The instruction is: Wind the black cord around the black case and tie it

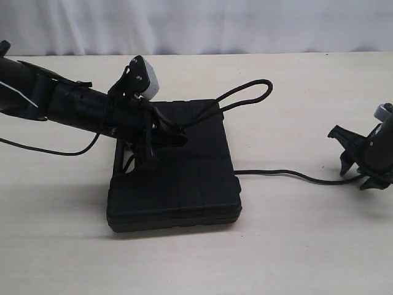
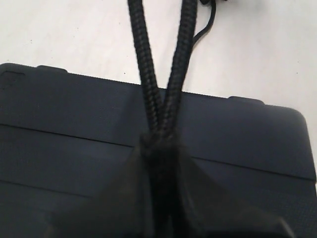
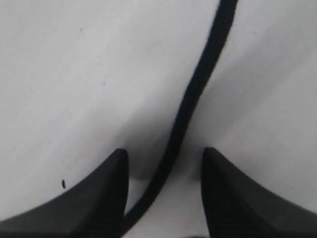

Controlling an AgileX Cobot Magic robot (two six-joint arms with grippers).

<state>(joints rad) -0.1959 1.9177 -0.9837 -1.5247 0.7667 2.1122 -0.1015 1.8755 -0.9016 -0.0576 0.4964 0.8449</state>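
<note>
The left gripper (image 1: 178, 138) pinches the black cord (image 2: 142, 49) doubled over the black case (image 1: 184, 190). The right gripper (image 3: 164, 151), spread, straddles its trailing strand.

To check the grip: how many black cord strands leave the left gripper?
2. Both strands of the black cord run side by side from the left gripper across the black case, joining in a loop beyond it. The jaws may hide more.
</note>
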